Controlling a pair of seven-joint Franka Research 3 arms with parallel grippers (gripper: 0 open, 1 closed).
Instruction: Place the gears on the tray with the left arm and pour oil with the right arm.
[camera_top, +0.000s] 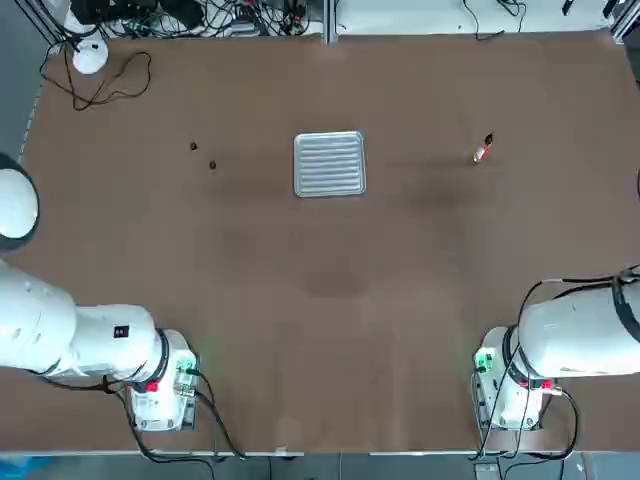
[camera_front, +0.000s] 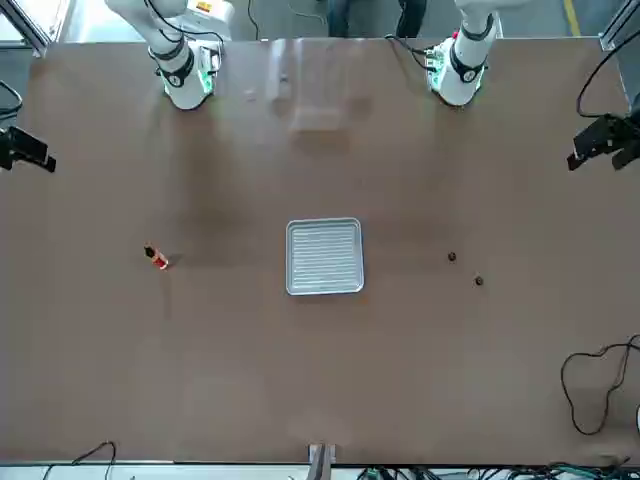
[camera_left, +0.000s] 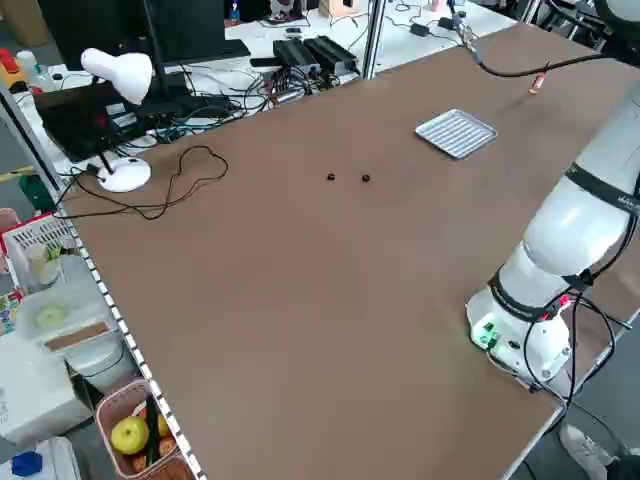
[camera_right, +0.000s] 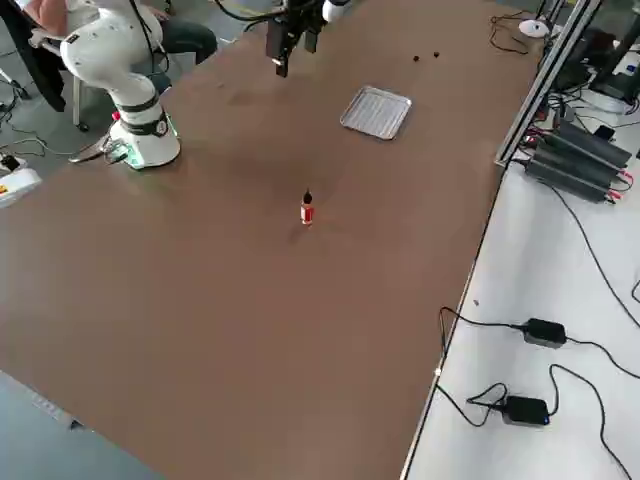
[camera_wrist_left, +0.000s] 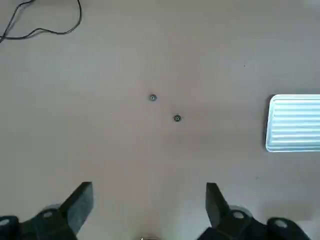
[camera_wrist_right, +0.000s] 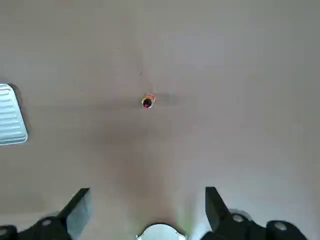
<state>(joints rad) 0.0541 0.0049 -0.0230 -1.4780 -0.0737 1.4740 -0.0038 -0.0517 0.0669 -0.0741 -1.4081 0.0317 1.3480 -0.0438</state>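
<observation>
A robotics lab or test workshop. Two white robot arms, the left arm (camera_top: 70, 335) and the right arm (camera_top: 580, 335), are bolted at one edge of a wide brown tabletop (camera_top: 330, 300), their bases lit green. Aluminium frame posts (camera_left: 378, 35) stand at the far edge. Tangled black cables (camera_left: 170, 180), a white desk lamp (camera_left: 118, 80), black power units (camera_right: 570, 160) and adapters (camera_right: 545, 332) crowd the side benches. A basket of fruit (camera_left: 135, 435) sits beside the tabletop.
</observation>
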